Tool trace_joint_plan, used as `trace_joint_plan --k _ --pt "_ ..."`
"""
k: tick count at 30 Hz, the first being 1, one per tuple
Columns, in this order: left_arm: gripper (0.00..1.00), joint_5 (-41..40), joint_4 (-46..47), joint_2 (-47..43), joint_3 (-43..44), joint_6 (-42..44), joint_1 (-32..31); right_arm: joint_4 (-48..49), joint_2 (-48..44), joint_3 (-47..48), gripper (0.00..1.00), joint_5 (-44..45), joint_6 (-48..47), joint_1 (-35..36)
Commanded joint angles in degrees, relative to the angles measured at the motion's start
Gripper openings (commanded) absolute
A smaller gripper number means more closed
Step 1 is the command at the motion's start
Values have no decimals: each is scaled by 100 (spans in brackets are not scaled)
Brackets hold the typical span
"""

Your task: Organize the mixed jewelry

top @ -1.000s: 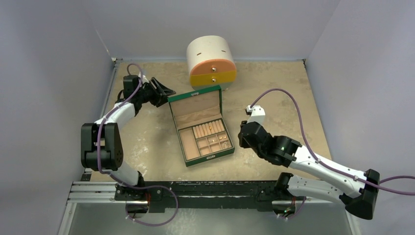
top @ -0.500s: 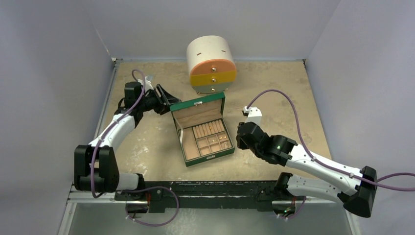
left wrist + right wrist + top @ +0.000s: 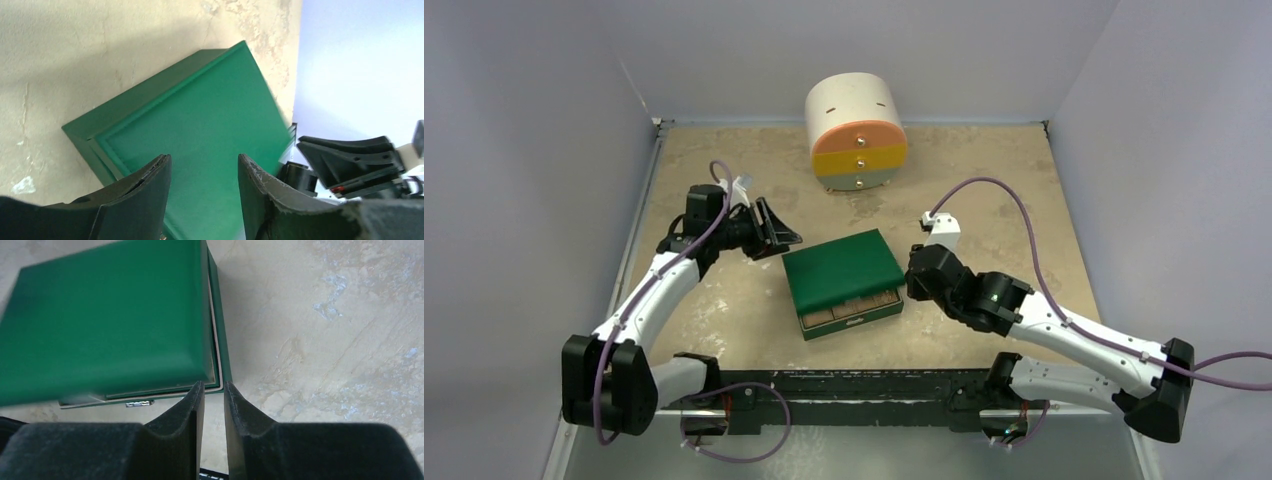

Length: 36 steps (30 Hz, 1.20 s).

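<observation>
green box [image 3: 842, 283] sits mid-table on the mottled tan table [image 3: 724, 300], its padded lid [image 3: 839, 268] lying almost shut over the base. from the top view only a thin strip of tan compartments [image 3: 852, 302] shows under the lid's near edge. the jewelry is not on the bare surface; whatever is in the box is hidden by the lid, and no single piece can be made out in that strip. a small silver clasp [image 3: 139, 403] hangs at the front wall. behind the box, well apart from it, stands the round drawer chest [image 3: 856, 130], its orange, yellow and pale drawers all pushed in, contents unseen. the left gripper [image 3: 782, 235] hovers just beside the box's far left corner; in its wrist view [image 3: 204, 159] the fingers are spread wide with nothing between them. the right gripper [image 3: 910, 282] is at the box's right side; its wrist view [image 3: 213, 385] shows the fingers nearly together, a thin slit between, holding nothing.
</observation>
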Motion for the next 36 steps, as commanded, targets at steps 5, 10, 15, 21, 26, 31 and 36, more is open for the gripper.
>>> trace_joint_plan --k 5,10,15,21,26,31,36 --pt "49 -613 -829 -367 392 519 -355 -25 9 570 24 276 -139 -19" --pt "37 -974 -1085 -444 653 542 -773 27 163 768 24 51 -263 -19" --pt "21 -1192 -1174 -411 681 531 -1250 100 374 856 23 -245 -328 -20" --pt "0 -1424 -1084 -338 654 394 -1861 338 624 913 0 -855 -492 -20" --pt "0 -1865 -1051 -179 727 312 -2599 612 911 896 0 -1587 -662 -19" --pt "0 -2509 -907 117 663 285 -3469 911 1197 836 0 -2167 -729 -19" --pt "0 -3179 -757 476 572 160 -4098 1024 1434 808 0 -2310 -672 -19"
